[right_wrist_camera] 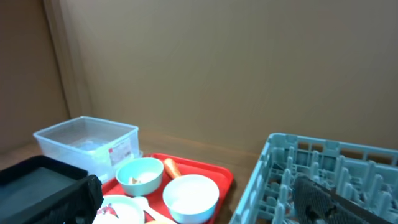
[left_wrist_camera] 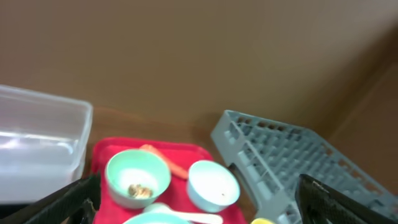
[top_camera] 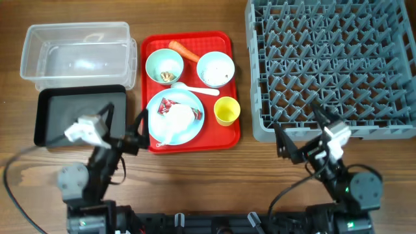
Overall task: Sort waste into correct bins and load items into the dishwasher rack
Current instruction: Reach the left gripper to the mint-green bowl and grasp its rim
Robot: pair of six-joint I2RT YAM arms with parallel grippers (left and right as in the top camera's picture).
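Note:
On the red tray [top_camera: 214, 42] lie an orange carrot [top_camera: 184, 51], a green bowl [top_camera: 164, 66] with brown scraps, a pale bowl [top_camera: 215, 68] with rice, a yellow cup [top_camera: 226, 111] and a light-blue plate [top_camera: 188, 133] carrying a red-and-white wrapper [top_camera: 164, 106] and white tissue [top_camera: 181, 116]. The clear tub [top_camera: 77, 58] and black tray [top_camera: 58, 110] stand left of it, and the grey rack [top_camera: 325, 65] stands to the right. My left gripper [top_camera: 127, 125] [left_wrist_camera: 199, 211] hovers open between black tray and red tray. Open too, my right gripper [top_camera: 300, 129] [right_wrist_camera: 199, 208] sits before the rack's front edge.
A white spoon [top_camera: 195, 89] lies on the red tray between the bowls and the plate. Bare wooden tabletop [top_camera: 260, 175] runs along the front between the two arms. A brown board wall [right_wrist_camera: 205, 68] closes the back.

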